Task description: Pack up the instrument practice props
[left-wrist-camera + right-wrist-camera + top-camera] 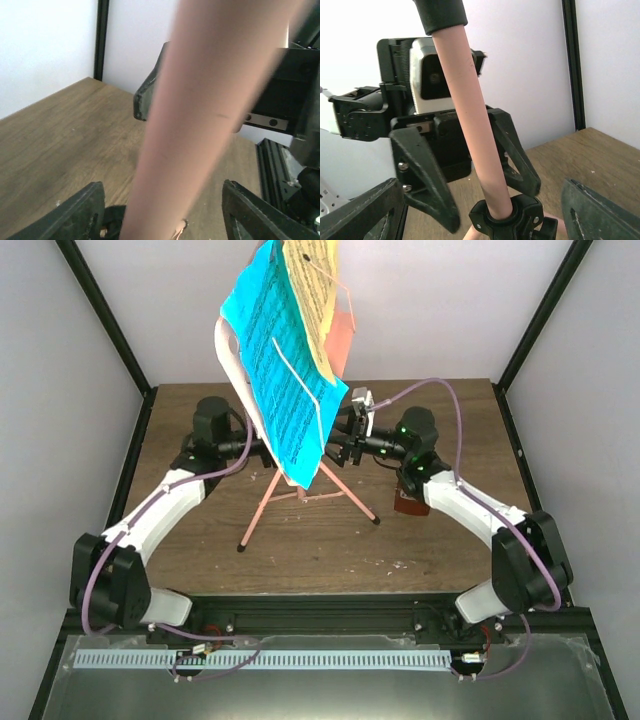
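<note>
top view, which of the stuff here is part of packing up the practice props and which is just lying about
Part of the job:
- pink music stand
- blue sheet-music page on it
- yellow sheet-music page behind the blue one
- reddish-brown metronome, partly hidden by the right arm

Not part of it:
- wooden table
- black frame
- purple cables
</note>
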